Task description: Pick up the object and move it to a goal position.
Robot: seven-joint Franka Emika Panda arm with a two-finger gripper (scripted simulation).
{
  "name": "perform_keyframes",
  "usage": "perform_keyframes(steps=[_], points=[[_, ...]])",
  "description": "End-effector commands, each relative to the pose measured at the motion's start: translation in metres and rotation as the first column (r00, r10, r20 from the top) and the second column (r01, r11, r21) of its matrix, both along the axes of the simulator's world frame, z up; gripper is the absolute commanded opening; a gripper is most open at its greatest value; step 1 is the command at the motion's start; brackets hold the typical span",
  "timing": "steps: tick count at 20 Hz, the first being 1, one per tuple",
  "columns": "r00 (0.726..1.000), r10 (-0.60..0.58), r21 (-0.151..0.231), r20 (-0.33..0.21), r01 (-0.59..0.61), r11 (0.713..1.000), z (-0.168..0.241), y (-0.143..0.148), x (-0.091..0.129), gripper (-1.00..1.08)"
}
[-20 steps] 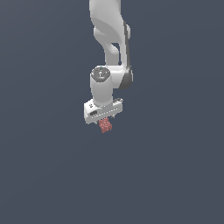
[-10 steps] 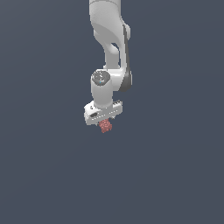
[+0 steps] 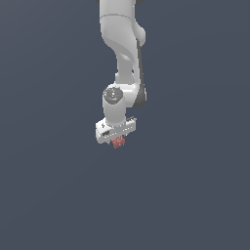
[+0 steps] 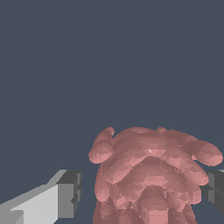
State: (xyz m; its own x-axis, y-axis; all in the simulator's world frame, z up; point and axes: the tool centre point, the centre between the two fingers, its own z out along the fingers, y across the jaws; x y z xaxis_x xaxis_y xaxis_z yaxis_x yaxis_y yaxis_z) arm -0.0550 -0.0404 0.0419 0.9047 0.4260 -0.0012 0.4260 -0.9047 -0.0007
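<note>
The object (image 3: 118, 143) is a tiny knobbly reddish-pink lump lying on the dark grey floor, directly under the white arm's hand. In the wrist view the object (image 4: 148, 175) fills the space between the two fingers. My gripper (image 3: 117, 139) is lowered over it and open. One grey-tipped finger (image 4: 65, 199) stands a little apart from the lump's side. The other finger (image 4: 215, 192) shows only at the picture's edge, close against the lump's far side. Whether that finger touches it I cannot tell.
A flat, uniform dark grey surface (image 3: 195, 195) surrounds the arm on all sides. The arm's white links (image 3: 122, 44) rise straight up out of the exterior view.
The hand has sunk a little lower over the lump, so less of the lump shows below it. The lump itself has stayed in place.
</note>
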Motion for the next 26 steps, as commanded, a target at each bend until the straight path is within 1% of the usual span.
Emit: perform_keyframes(steps=[1,10,15,20,26], points=[[1.0,0.0,0.0,0.001,0.0,1.0,-0.001,0.0,0.001,-1.0],[1.0,0.0,0.0,0.001,0.0,1.0,-0.001,0.0,0.001,-1.0],[1.0,0.001,0.0,0.003,-0.001,1.0,0.001,0.005,0.004,-1.0],[1.0,0.001,0.0,0.003,-0.001,1.0,0.006,0.024,0.017,-1.0],[1.0,0.001,0.0,0.002,-0.001,1.0,0.016,0.059,0.043,-1.0]])
